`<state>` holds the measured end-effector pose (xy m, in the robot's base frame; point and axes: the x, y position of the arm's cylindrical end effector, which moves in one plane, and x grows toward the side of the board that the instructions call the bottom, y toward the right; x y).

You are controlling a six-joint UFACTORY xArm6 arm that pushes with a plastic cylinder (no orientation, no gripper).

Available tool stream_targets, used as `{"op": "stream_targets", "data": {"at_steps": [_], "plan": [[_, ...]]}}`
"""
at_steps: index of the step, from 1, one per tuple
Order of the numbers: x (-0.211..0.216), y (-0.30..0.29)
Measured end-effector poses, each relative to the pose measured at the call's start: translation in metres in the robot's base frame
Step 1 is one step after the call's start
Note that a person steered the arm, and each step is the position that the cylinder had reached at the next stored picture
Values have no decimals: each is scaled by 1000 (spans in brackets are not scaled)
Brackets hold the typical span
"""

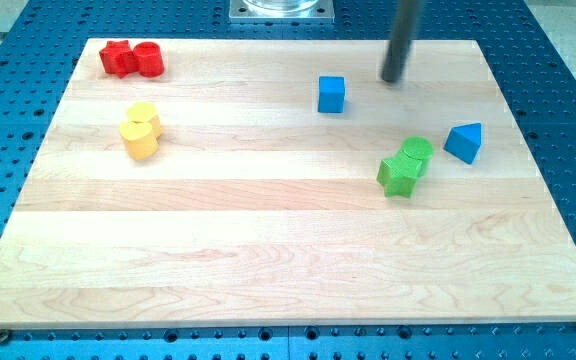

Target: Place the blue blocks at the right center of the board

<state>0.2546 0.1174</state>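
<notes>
A blue cube (pixel 332 94) sits on the wooden board (pixel 268 250), above the middle and a little to the view's right. A blue triangular block (pixel 465 142) sits near the view's right edge, at about mid height. My tip (pixel 393 80) is at the lower end of the dark rod, to the right of the blue cube and slightly above it, apart from it. It is well above and to the left of the blue triangular block.
Two green blocks (pixel 406 165) touch each other just left of the blue triangular block. Two yellow blocks (pixel 141 131) sit together at the left. Two red blocks (pixel 132 59) sit together at the top left corner. A metal base (pixel 281 9) is at the top edge.
</notes>
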Motion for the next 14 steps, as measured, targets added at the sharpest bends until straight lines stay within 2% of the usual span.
{"op": "stream_targets", "data": {"at_steps": [1,2,3,4,5,6,7,8,9,10,11,12,13,14], "plan": [[31,-60],[84,3],[58,-29],[67,-86],[106,-96],[109,-30],[105,6],[62,-15],[66,23],[93,74],[74,70],[87,40],[123,63],[109,69]]}}
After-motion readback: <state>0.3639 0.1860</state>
